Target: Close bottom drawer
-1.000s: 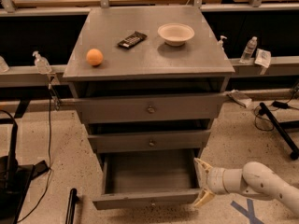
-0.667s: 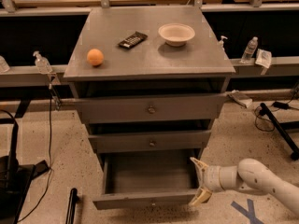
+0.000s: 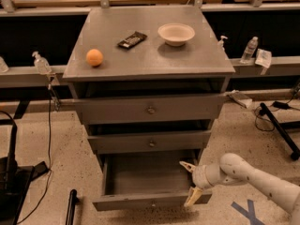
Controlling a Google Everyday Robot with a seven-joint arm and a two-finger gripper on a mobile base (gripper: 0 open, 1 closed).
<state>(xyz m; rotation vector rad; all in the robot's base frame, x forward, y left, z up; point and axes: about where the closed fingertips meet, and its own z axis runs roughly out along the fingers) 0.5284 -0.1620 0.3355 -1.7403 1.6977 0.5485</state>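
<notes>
Tool (image 3: pixel 191 182) at R front corner of bottom drawer (image 3: pixel 140 201); floor (image 3: pixel 123 219) before it free.

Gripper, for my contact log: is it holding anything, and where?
Nothing held: the gripper sits open at the right front corner of the bottom drawer.

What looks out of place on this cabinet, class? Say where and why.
The bottom drawer stands pulled far out, well beyond the middle drawer above it. The tool, fingers open, sits at its right front corner.
</notes>
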